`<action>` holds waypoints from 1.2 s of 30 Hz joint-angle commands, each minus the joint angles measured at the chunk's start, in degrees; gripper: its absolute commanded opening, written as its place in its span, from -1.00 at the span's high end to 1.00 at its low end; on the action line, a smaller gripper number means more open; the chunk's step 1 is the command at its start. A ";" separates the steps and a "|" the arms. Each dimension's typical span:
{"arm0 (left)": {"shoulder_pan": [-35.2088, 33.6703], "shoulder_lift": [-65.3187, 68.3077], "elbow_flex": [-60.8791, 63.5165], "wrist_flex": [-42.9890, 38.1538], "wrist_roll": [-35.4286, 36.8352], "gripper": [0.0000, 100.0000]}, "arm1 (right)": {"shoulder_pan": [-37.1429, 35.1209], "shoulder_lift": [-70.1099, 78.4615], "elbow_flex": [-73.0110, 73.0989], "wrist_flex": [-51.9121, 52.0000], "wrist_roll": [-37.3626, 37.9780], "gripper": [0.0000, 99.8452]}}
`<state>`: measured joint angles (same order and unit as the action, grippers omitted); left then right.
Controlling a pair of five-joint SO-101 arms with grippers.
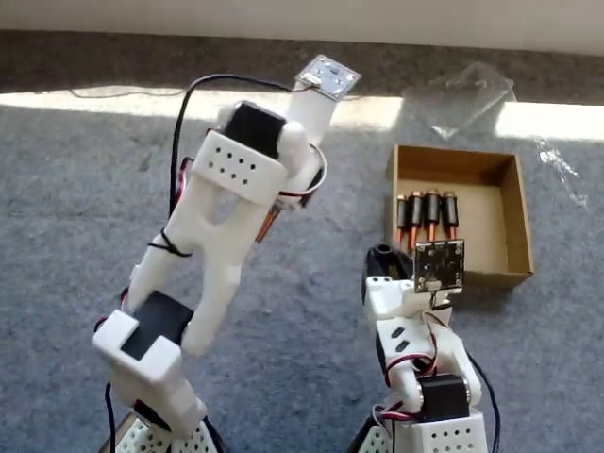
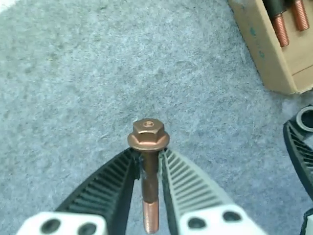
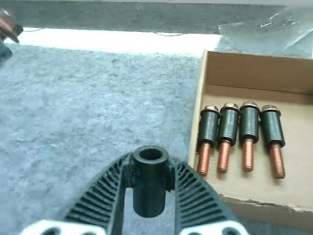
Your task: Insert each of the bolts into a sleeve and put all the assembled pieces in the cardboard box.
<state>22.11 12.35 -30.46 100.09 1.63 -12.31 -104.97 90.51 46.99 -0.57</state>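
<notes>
My left gripper [image 2: 149,155] is shut on a copper bolt [image 2: 149,140], which stands head-up between the ribbed black fingers above the grey carpet. My right gripper [image 3: 149,169] is shut on a black sleeve [image 3: 148,182], held upright with its open bore facing up. In the high view the sleeve [image 1: 383,257] sits just left of the cardboard box [image 1: 517,203], and the left arm [image 1: 247,165] is farther left over the carpet. Several assembled pieces [image 3: 238,129] lie side by side in the box [image 3: 254,71]. The bolt's head [image 3: 8,27] appears far off in the right wrist view.
A clear plastic bag [image 1: 462,94] lies behind the box near the carpet's far edge. The box's corner [image 2: 266,54] and the other arm's finger [image 2: 298,142] lie off to one side of the left gripper. Open grey carpet [image 1: 85,189] spreads between and left of the arms.
</notes>
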 commanded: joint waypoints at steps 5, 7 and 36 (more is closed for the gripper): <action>-2.51 -17.80 10.24 0.79 -0.53 0.99 | -7.08 -0.40 -0.84 -6.02 -0.26 0.99; -2.51 -20.18 13.14 0.70 -0.53 0.99 | -8.04 -0.40 -0.57 -10.51 -0.26 0.99; -9.63 -57.71 60.26 -33.67 -5.89 0.99 | -21.14 -0.40 6.29 -27.47 5.36 0.99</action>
<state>13.23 -41.36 27.56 71.87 -4.00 -32.88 -104.97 95.52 21.85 4.18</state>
